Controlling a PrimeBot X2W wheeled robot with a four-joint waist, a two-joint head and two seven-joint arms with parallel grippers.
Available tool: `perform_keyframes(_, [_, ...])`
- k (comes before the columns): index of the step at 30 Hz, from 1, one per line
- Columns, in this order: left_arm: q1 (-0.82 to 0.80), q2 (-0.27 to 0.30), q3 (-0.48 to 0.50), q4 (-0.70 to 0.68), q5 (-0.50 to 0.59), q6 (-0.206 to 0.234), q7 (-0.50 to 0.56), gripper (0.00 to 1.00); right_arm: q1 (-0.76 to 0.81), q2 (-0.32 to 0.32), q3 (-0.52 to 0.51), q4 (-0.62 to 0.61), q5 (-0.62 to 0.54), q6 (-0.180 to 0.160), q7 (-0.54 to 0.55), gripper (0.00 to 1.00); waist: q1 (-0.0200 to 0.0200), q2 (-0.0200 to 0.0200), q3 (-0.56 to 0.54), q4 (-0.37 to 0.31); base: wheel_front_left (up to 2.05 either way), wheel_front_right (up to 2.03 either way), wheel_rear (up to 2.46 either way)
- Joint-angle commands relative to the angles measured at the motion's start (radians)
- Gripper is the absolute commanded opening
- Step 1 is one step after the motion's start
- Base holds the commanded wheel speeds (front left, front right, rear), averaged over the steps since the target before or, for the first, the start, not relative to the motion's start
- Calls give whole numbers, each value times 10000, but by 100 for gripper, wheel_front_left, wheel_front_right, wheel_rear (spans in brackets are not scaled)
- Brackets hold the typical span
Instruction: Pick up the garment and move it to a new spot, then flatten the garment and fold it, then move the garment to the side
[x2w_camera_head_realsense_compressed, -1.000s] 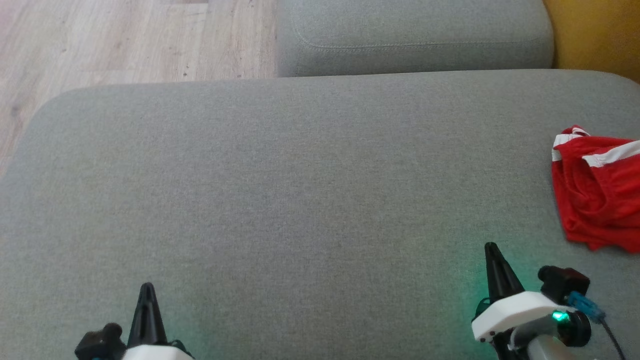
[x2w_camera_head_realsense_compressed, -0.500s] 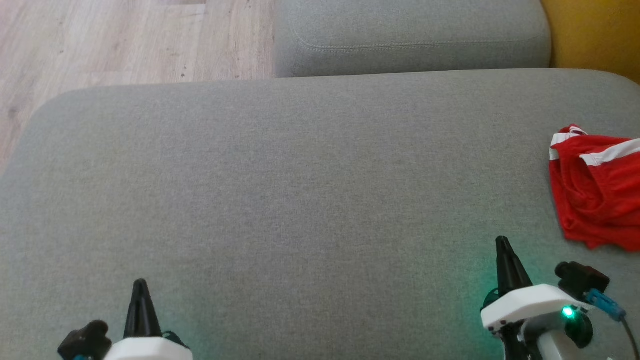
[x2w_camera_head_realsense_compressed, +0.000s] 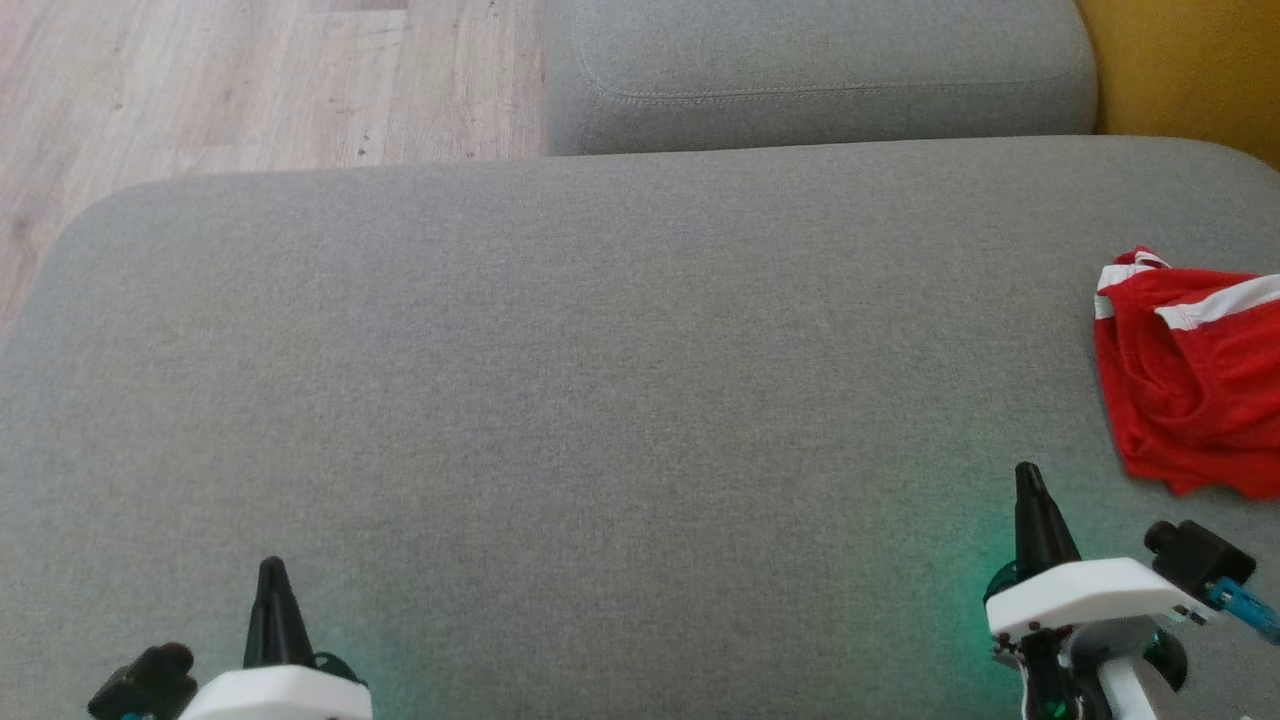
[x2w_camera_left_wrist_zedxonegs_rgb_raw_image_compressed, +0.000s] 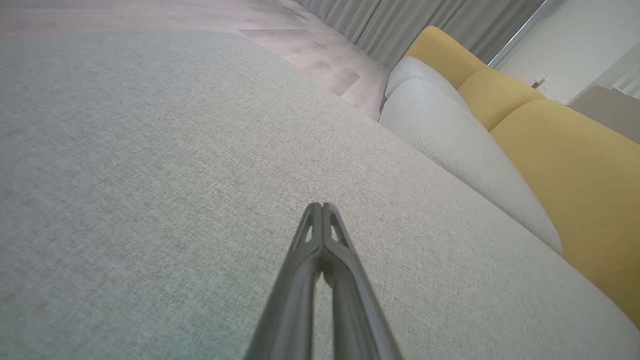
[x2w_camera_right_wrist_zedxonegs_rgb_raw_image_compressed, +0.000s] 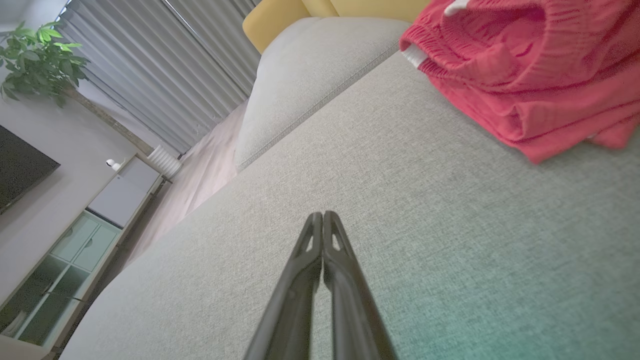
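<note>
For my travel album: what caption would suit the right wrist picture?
The shut right gripper points across a grey cushion, with a crumpled red garment lying ahead.

A broad grey seat cushion (x2w_camera_head_realsense_compressed: 560, 380) has a second grey cushion (x2w_camera_head_realsense_compressed: 820, 75) against its far edge. Yellow upholstery (x2w_camera_head_realsense_compressed: 1190, 70) sits at its far right corner. Pale wood floor (x2w_camera_head_realsense_compressed: 250, 80) lies beyond the far left corner.

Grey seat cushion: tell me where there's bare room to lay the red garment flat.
The grey fabric seat cushion is bare from its left edge by the wooden floor across to the crumpled red white-striped garment, and from the rear grey cushion down to the left gripper and right gripper. The right edge is crowded.
</note>
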Motion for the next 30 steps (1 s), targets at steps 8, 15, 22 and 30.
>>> perform_keyframes(8, [-603, 43, 325, -436, -1004, -121, 270, 0, -377, -31, -120, -595, 1013, 28, 255, 0, 0, 0, -3, -29, 0, 0, 0])
perform_keyframes(15, [-667, 47, 392, -524, -1781, -189, 477, 0, -354, -33, -232, -785, 1780, 32, 457, 0, 0, 0, -5, -55, 0, 0, 0])
perform_keyframes(22, [-731, 51, 458, -611, -2555, -257, 683, 0, -331, -34, -344, -975, 2542, 35, 657, 0, 0, 0, -8, -81, 0, 0, 0])
perform_keyframes(30, [-796, 55, 525, -699, -3331, -324, 890, 0, -309, -35, -456, -1165, 3308, 39, 858, 0, 0, 0, -11, -108, 0, 0, 0])
